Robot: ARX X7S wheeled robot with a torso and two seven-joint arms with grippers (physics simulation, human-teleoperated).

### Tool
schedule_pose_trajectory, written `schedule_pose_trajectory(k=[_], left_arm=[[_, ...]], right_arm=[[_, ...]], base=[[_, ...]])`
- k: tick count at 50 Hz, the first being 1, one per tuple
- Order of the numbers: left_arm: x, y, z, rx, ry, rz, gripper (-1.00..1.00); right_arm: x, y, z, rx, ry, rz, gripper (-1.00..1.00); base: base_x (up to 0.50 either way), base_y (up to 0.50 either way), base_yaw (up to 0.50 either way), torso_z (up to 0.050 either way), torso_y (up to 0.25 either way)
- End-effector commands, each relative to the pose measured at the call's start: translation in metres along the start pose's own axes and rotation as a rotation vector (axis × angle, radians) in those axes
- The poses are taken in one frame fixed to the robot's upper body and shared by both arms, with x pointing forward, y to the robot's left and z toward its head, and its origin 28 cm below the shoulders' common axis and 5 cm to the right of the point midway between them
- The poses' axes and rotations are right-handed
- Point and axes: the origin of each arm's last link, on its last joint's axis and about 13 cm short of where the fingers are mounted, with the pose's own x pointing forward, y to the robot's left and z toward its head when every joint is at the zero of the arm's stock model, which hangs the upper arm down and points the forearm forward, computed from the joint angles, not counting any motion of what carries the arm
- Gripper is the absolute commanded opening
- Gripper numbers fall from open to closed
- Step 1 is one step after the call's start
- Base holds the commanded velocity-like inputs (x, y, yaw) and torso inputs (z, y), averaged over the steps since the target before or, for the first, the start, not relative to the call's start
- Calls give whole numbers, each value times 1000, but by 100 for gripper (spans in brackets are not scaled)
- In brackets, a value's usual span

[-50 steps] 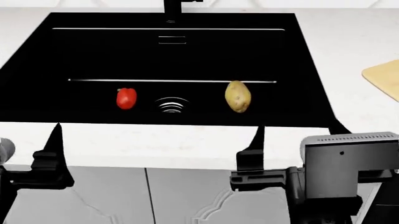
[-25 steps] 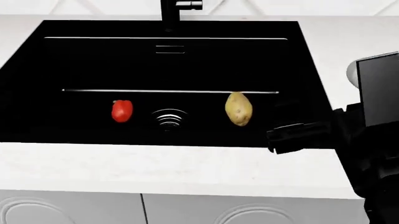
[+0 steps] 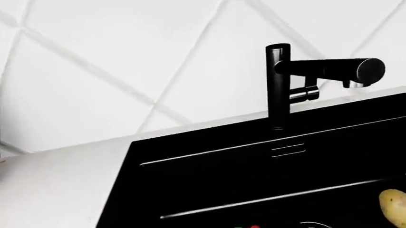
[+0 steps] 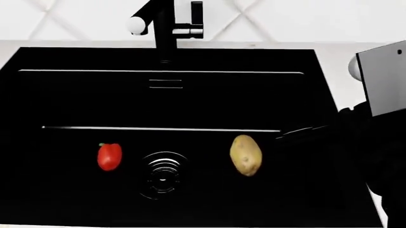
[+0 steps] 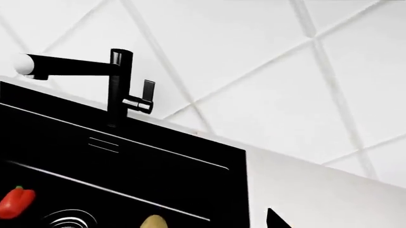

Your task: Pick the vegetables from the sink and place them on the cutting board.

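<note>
head: glossy red bell pepper and oval tan speckled potato lie either side of round ringed drain in matte black sink; right arm at sink's right, fingers' state unclear | left wrist: potato at frame edge, black faucet behind; fingers unseen | right wrist: pepper, potato in sink

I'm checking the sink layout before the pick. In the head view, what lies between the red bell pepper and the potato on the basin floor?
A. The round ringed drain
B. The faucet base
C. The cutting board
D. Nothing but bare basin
A. The round ringed drain sits on the sink floor, with the red bell pepper on one side and the potato on the other.
</note>
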Motion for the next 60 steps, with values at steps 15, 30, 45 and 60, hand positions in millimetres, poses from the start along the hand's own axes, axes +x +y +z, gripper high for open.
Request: schedule_pose_trajectory(k=[15, 30, 45, 60], left_arm=[[0, 7, -12, 9, 50, 21, 100], [-1, 10, -13, -10, 69, 35, 100], [-5, 9, -14, -18, 88, 16, 100], [-7, -19, -44, -25, 244, -93, 100]], right_arm=[[-1, 2, -3, -17, 52, 29, 100], [1, 3, -3, -13, 59, 35, 100], [0, 3, 2, -8, 85, 36, 100], [3, 39, -22, 31, 306, 273, 100]], base=[[500, 0, 0, 0, 1], [427, 0, 0, 0, 1], [210, 0, 0, 0, 1], [0, 0, 0, 0, 0]])
